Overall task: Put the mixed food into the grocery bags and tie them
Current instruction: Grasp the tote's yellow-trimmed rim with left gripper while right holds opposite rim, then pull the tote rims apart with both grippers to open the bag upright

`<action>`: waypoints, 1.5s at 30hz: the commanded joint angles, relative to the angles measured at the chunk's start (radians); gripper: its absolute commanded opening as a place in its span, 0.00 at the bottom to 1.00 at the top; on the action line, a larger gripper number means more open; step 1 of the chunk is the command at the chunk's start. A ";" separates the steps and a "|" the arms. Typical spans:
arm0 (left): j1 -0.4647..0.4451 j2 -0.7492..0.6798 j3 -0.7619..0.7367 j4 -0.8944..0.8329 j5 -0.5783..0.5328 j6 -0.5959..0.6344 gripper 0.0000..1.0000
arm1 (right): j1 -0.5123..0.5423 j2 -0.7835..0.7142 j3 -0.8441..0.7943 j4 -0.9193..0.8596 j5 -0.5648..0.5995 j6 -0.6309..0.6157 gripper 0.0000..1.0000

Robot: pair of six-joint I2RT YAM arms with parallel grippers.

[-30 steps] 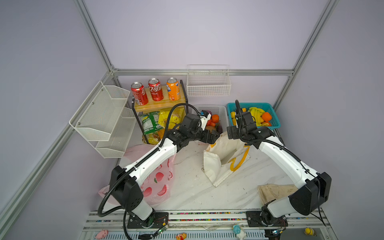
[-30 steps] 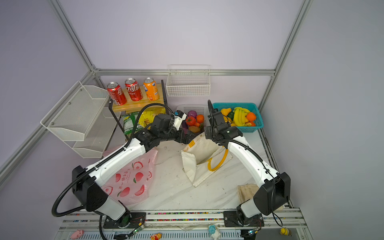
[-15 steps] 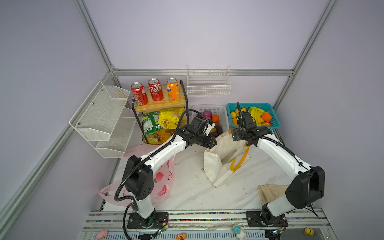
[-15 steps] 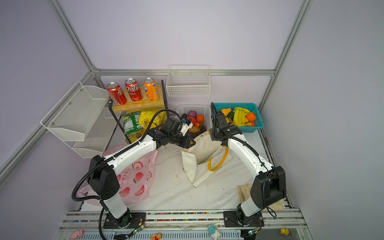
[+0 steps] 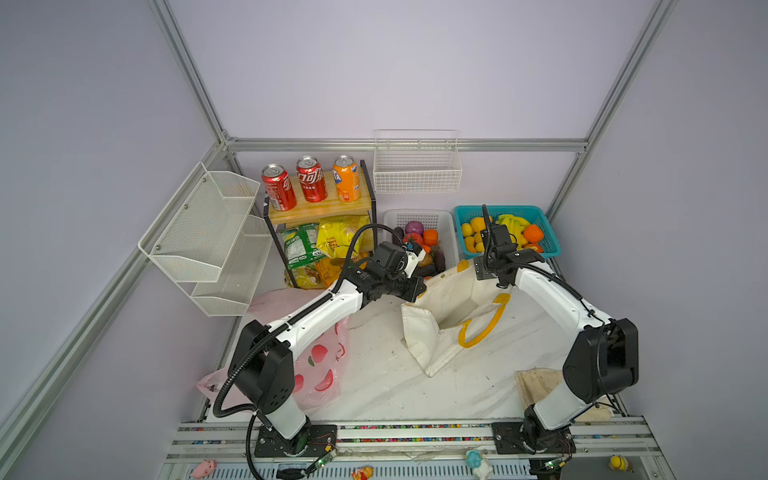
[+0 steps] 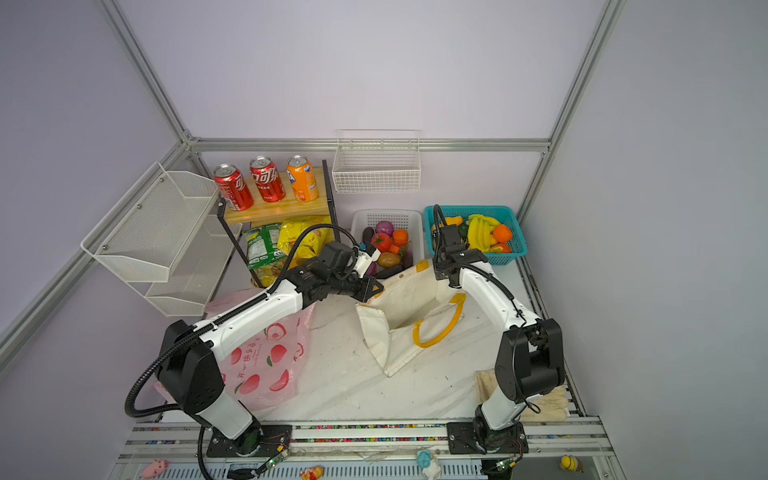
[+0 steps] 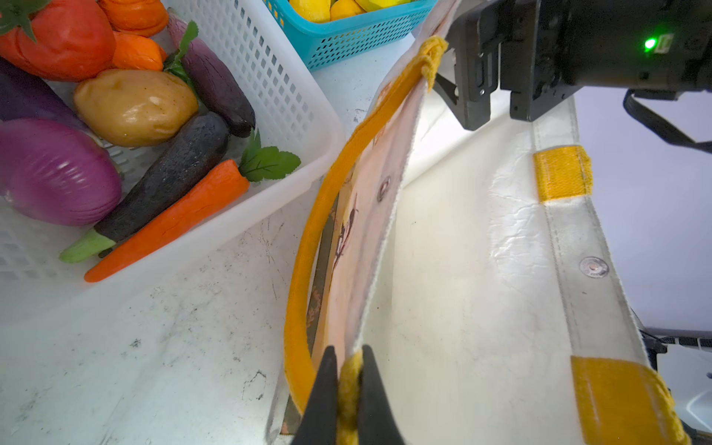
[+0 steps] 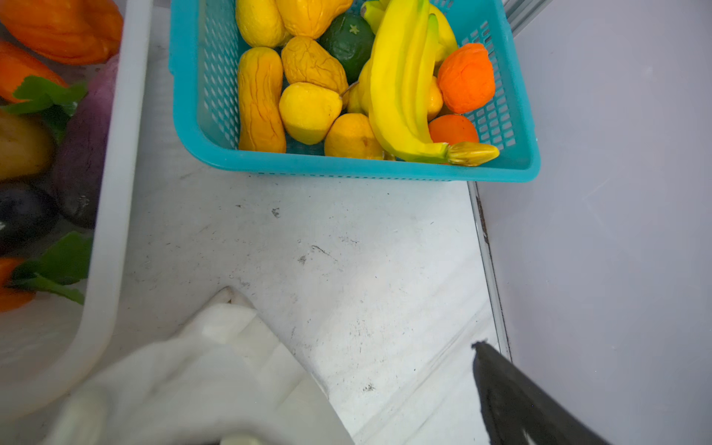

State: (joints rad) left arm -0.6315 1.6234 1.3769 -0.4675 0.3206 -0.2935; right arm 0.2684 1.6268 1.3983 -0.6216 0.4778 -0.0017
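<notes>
**A:** From above, where are you holding the bag?

**B:** My left tool (image 5: pixel 415 289) is clamping one end of the white tote (image 5: pixel 440 309) edge nearest the white basket (image 5: pixel 419 215). My right tool (image 5: pixel 484 268) is hanging spread wide at the other end. Lifting that edge is making the mouth gape for loading. The cans (image 5: pixel 311 185) are waiting on the shelf (image 5: pixel 320 210), and the pink bag (image 5: pixel 320 365) is lying slack on the surface (image 5: pixel 374 374) under my left arm.

**A:** And your left wrist?

**B:** My jaws are squeezing shut on the stitched end of the yellow strap (image 7: pixel 308 239). I am judging that thick webbing is giving a surer hold than thin cloth. The potato (image 7: pixel 135 106) and onion (image 7: pixel 54 173) are sitting in the basket just beside the tote.

**A:** Right wrist?

**B:** Only one black finger (image 8: pixel 508 400) is showing, and blurred white cloth is hiding the other side. I am probably straddling the edge, not gripping it. The teal basket (image 8: pixel 346 171) is holding fruit.
</notes>
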 commanded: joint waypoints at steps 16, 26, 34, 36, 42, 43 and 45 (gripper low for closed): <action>0.034 -0.131 -0.108 0.056 -0.004 -0.076 0.00 | -0.067 -0.135 -0.042 0.119 -0.302 0.054 0.93; 0.009 -0.193 -0.231 0.212 -0.068 -0.215 0.00 | -0.059 -0.342 -0.100 0.073 -0.296 0.265 0.96; 0.004 -0.195 -0.243 0.231 -0.079 -0.223 0.00 | -0.041 -0.479 -0.194 -0.041 -0.370 0.349 0.96; 0.004 -0.198 -0.250 0.242 -0.084 -0.226 0.00 | -0.034 -0.520 -0.233 -0.072 -0.398 0.380 0.96; 0.001 -0.189 -0.248 0.265 -0.073 -0.233 0.00 | -0.009 -0.570 -0.388 0.013 -0.532 0.470 0.89; 0.000 -0.190 -0.245 0.266 -0.071 -0.233 0.00 | -0.009 -0.569 -0.405 0.050 -0.548 0.482 0.85; -0.005 -0.195 -0.246 0.265 -0.066 -0.234 0.00 | -0.009 -0.566 -0.444 0.150 -0.585 0.509 0.70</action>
State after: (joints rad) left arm -0.6300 1.4647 1.1564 -0.2897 0.2543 -0.5140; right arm 0.2543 1.0599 0.9913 -0.5934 -0.0307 0.4328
